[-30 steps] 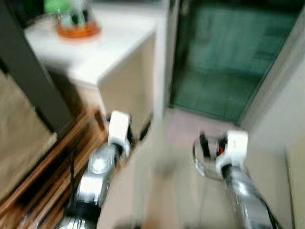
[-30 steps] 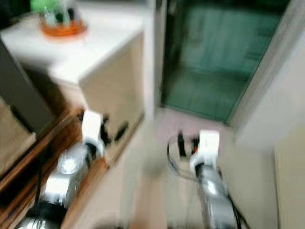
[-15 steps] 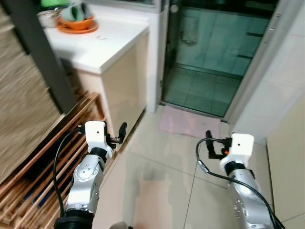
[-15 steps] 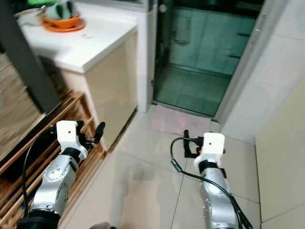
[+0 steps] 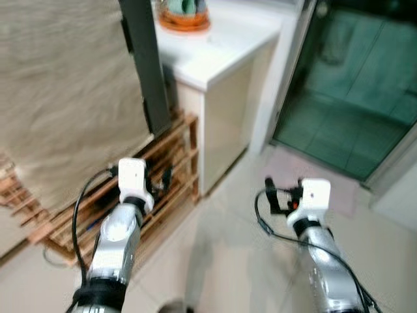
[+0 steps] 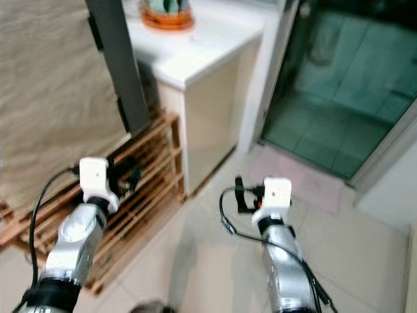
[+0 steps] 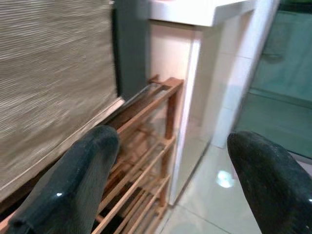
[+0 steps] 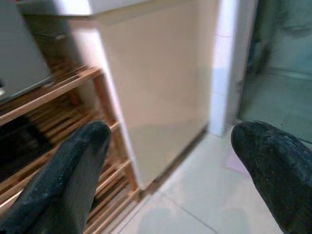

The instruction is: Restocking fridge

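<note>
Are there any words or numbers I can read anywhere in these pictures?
None: no word, number or sign can be read.
The orange bowl on the white counter is too blurred to show any label.
The wooden rack and both grippers, left and right, bear no visible text.

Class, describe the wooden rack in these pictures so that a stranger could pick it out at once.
Start at the white counter with the orange bowl on top. Low on the floor beside its cream cabinet side stands the wooden rack, under a fridge with a beige-covered front. It is the one slatted, reddish-brown thing among smooth pale surfaces.
</note>
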{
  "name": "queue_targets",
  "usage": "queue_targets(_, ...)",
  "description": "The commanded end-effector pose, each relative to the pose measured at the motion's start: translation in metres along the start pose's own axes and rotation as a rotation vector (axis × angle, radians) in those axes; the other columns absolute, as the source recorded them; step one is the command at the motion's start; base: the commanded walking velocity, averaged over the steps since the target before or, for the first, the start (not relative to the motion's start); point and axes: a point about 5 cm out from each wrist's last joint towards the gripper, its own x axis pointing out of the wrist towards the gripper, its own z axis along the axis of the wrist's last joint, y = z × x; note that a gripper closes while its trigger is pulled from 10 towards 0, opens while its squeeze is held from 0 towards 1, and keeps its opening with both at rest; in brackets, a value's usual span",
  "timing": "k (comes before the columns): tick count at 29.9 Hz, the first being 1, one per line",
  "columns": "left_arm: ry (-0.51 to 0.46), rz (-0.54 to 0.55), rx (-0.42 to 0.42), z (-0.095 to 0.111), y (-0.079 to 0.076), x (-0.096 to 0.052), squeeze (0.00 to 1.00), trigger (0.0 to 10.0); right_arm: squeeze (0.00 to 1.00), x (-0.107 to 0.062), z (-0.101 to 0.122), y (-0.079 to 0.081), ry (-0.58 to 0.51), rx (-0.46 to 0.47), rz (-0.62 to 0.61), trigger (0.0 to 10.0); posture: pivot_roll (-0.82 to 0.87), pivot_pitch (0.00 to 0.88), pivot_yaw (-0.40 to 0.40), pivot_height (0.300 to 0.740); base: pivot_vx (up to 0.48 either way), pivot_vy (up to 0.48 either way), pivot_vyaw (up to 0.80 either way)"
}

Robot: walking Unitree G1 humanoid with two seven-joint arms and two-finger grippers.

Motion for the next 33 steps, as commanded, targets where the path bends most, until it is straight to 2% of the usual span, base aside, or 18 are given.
queue_targets(1,0.005,0.01,0.003,0.0,-0.003,0.0,0.0,10.0,0.0,0.001,-0.003,-0.003,0.019,0.013,-0.001,10.0,-0.04,0.0,0.01,0.74,-0.304,0.375,0.67)
queue_targets(9,-0.008,0.043,-0.03,0.002,-0.004,-0.001,0.0,10.0,0.0,0.006,-0.006,-0.001,0.037,0.015,0.031,10.0,-0.02,0.0,-0.002,0.74,-0.191,0.412,0.66)
queue_targets(14,-0.025,0.022,-0.002,0.006,-0.008,0.0,0.0,10.0,0.0,0.007,-0.006,0.0,0.036,0.012,0.049,10.0,-0.01,0.0,-0.006,0.74,-0.306,0.371,0.61)
queue_targets(22,0.019,0.044,0.006,0.002,0.0,0.004,0.0,10.0,0.0,0.011,-0.006,0.003,0.023,0.004,0.062,10.0,0.0,0.0,-0.002,0.74,-0.301,0.375,0.59)
queue_targets(26,0.016,0.044,0.039,0.005,0.006,0.006,0.0,10.0,0.0,0.012,-0.006,0.002,0.019,-0.013,0.041,10.0,0.0,0.0,-0.001,0.74,0.0,0.0,0.25)
queue_targets(28,-0.006,0.021,0.017,0.008,0.007,0.005,0.0,10.0,0.0,0.012,-0.005,0.0,0.011,-0.014,0.027,10.0,0.0,0.0,0.003,0.74,0.174,0.0,0.0)
queue_targets(30,-0.007,0.014,0.019,0.009,0.008,0.005,0.0,9.0,0.0,0.012,-0.005,-0.002,0.005,-0.016,0.015,10.0,0.0,0.0,0.005,0.74,0.48,0.0,0.0)
queue_targets(31,-0.004,0.013,0.032,0.009,0.008,0.005,0.0,8.9,0.0,0.012,-0.005,-0.003,0.002,-0.018,0.01,10.0,0.0,0.0,0.005,0.74,0.48,0.0,0.0)
queue_targets(32,-0.001,0.013,0.037,0.008,0.008,0.005,0.0,8.9,0.0,0.012,-0.005,-0.004,-0.002,-0.018,0.005,10.0,0.0,0.0,0.008,0.74,0.48,0.0,0.0)
queue_targets(33,0.003,0.0,0.027,0.007,0.006,0.005,0.0,9.8,0.0,0.012,-0.005,-0.004,-0.004,-0.02,0.004,10.0,0.0,0.0,0.009,0.74,0.48,0.0,0.0)
